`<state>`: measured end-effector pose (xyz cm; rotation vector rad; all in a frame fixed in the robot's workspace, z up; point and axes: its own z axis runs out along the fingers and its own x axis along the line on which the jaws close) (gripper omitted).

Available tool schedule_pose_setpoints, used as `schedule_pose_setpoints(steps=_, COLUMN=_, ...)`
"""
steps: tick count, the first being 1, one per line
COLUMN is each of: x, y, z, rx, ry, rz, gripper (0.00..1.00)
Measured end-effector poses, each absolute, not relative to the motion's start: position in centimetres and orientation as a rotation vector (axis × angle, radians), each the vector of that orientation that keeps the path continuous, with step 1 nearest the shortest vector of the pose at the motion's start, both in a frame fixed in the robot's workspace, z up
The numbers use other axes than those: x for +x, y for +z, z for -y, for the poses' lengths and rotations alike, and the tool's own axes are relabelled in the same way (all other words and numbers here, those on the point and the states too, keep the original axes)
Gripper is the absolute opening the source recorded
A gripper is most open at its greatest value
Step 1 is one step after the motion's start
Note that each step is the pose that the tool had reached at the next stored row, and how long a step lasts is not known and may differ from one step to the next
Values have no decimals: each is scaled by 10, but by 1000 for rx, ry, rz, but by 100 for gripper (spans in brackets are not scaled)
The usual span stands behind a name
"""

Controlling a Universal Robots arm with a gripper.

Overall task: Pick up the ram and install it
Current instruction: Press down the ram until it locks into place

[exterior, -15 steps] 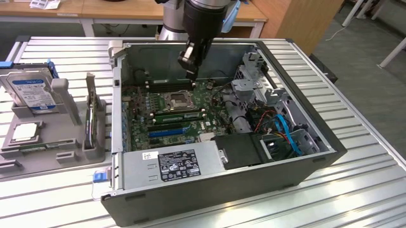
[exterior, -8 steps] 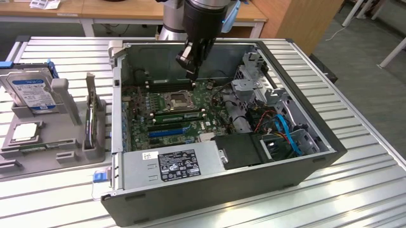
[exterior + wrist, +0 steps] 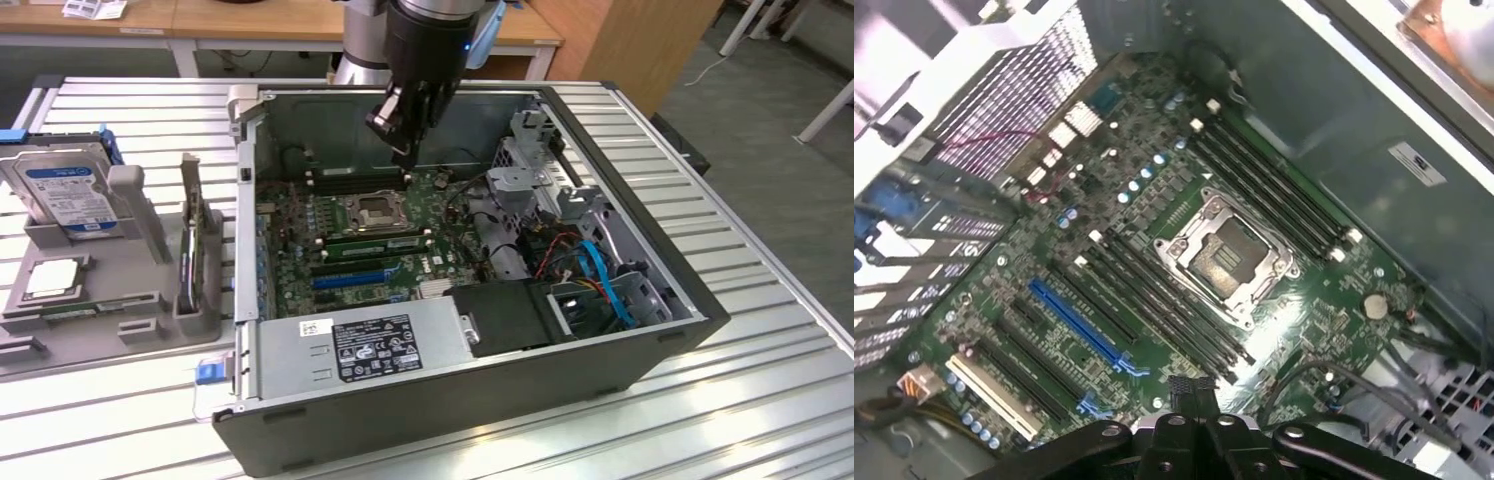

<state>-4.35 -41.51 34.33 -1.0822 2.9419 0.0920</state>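
In the exterior view, the gripper (image 3: pixel 404 150) hangs pinched closed, holding nothing, inside the open computer case (image 3: pixel 534 395). The ram (image 3: pixel 83 306), 1 thin green stick, lies in a grey tray (image 3: pixel 67 352) outside the case, on the exterior view's left.

In the wrist view, the closed gripper (image 3: pixel 1192 398) hangs above the case's motherboard (image 3: pixel 1154 200).

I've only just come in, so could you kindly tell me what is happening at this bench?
A single robot arm has its dark tool lowered, shut, inside the open black desktop computer case, just above the green motherboard near the empty silver processor socket and the black memory slots. A thin green memory stick stands on edge in the grey holder tray at the exterior view's left, beside a blue-labelled hard drive.
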Motion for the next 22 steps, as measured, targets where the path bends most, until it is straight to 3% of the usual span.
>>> schedule_pose_setpoints(steps=22, x=-43, y=342, z=415, rx=-611, ry=89, rz=-3065, gripper=10)
